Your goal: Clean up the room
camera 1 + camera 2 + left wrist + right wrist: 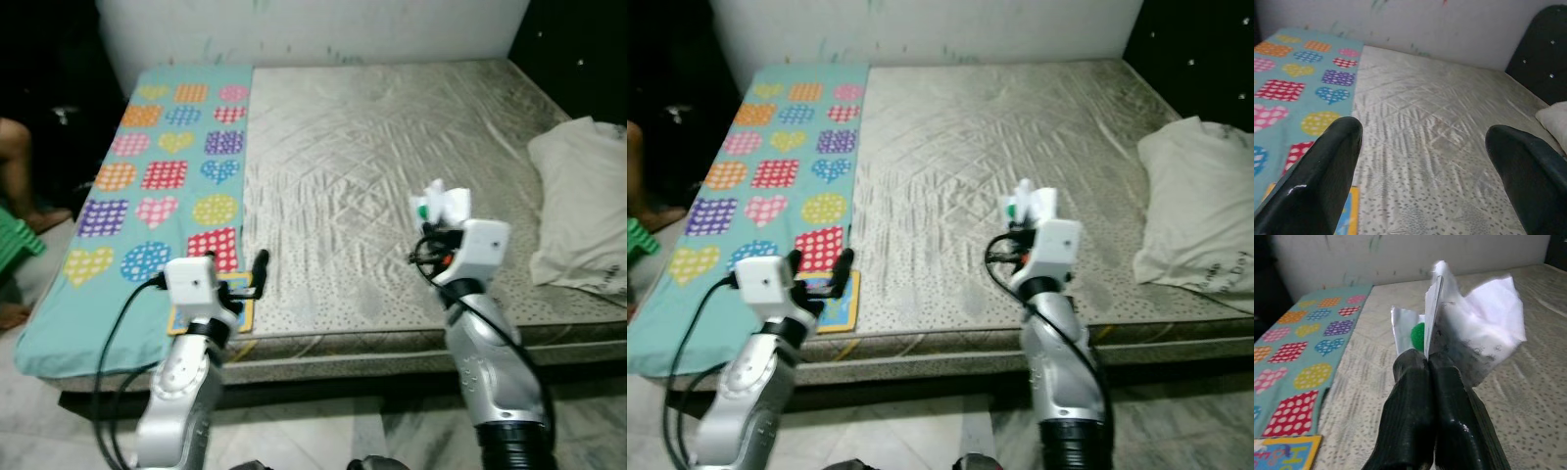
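My right gripper (1427, 363) is shut on a crumpled white paper wrapper (1474, 338) with a green spot, held above the front middle of the grey mattress (392, 147); the same wrapper (441, 204) shows in the left eye view. My left gripper (257, 276) is open, its fingers (1317, 176) spread wide over the mattress's front edge. Beside it lies a flat yellow and blue book (838, 299) on the edge of the teal mat with coloured hearts and squares (162, 176).
A white pillow (583, 201) lies at the right of the bed. A white wall (313, 29) and dark headboard (1542, 49) border the far side. A person's leg (20, 171) and a green object (15, 245) are at the left. Tiled floor (323, 436) runs below.
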{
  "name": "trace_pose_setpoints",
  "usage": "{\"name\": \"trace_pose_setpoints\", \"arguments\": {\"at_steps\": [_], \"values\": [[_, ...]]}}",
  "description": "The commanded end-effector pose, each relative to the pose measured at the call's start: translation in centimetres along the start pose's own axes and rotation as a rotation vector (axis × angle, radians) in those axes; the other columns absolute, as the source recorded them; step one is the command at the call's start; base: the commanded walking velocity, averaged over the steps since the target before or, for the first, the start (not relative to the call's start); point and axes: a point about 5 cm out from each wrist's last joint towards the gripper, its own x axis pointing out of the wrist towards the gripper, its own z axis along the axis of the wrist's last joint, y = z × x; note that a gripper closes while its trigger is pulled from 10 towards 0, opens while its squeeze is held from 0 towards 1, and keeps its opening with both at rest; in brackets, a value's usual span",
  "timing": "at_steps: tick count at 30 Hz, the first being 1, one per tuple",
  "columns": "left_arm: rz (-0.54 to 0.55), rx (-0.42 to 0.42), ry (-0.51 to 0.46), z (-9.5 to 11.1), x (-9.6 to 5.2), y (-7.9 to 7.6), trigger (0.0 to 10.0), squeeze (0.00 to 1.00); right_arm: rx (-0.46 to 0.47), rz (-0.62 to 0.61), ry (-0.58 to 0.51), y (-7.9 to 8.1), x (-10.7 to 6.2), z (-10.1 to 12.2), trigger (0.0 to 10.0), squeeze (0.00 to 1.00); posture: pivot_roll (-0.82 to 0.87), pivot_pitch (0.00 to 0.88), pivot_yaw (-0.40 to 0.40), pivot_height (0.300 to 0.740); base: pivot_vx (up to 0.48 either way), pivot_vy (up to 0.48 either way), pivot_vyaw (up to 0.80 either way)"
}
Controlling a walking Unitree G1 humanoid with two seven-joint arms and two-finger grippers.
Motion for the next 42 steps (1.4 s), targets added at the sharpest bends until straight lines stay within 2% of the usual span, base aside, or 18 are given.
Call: {"name": "trace_pose_setpoints", "arguments": {"at_steps": [1, 19, 25, 34, 39, 42], "values": [[-0.026, -0.009, -0.014, 0.2, -0.1, -0.5, 10.0, 0.00, -0.012, -0.010, -0.009, -0.4, -0.2, 0.2, 10.0, 0.00, -0.17, 0.122, 0.031, 0.740, 0.244, 0.000, 0.00], [-0.043, 0.000, -0.012, 0.4, -0.4, -0.4, 10.0, 0.00, -0.053, 0.013, -0.009, -0.4, -0.5, 0.0, 10.0, 0.00, -0.16, 0.132, 0.035, 0.740, 0.279, 0.000, 0.00], [-0.017, 0.016, -0.002, 0.6, -1.1, 0.5, 10.0, 0.00, -0.091, 0.019, 0.023, -1.3, -2.2, -0.8, 10.0, 0.00, -0.17, 0.135, 0.039, 0.740, 0.312, 0.000, 0.00], [-0.021, 0.023, 0.010, 0.6, -1.1, 0.7, 10.0, 0.00, -0.107, 0.014, 0.039, -1.9, -2.7, -1.1, 10.0, 0.00, -0.17, 0.139, 0.039, 0.740, 0.275, 0.000, 0.00], [0.028, 0.040, 0.046, 0.1, -1.0, 0.9, 10.0, 0.00, -0.125, 0.008, 0.043, -2.4, -3.0, -1.3, 10.0, 0.00, -0.17, 0.137, 0.043, 0.740, 0.000, 0.000, 0.00], [0.017, 0.020, 0.043, 0.2, -1.1, 1.1, 10.0, 0.00, -0.127, 0.005, 0.047, -2.5, -3.1, -1.3, 10.0, 0.00, -0.17, 0.138, 0.043, 0.740, 0.000, 0.000, 0.00]]}}
